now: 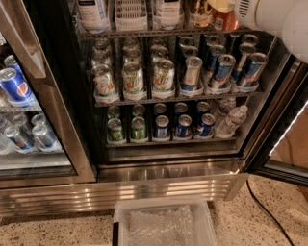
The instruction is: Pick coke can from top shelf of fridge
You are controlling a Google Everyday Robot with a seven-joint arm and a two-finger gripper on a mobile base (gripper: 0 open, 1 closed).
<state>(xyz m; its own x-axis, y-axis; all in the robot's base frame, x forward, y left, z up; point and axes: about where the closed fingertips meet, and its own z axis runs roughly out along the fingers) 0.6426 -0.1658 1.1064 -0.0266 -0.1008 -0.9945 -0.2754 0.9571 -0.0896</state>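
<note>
The fridge (159, 168) stands open with a black interior and wire shelves. The top shelf (144, 32) runs along the top of the view and carries bottle bottoms and a white lane tray (130, 17). A red-orange object, apparently the coke can (224, 20), is held in my gripper in front of the shelf's right part, cut off by the top edge. My white arm (284, 24) comes in from the top right corner. The gripper (241, 13) at its end is holding the can and mostly hidden.
The middle shelf holds 7up cans (133, 77) on the left and blue-and-silver cans (224, 67) on the right. The lower shelf holds small cans and water bottles (231, 120). A closed door with Pepsi cans (14, 86) is left. A clear bin (163, 223) sits on the floor.
</note>
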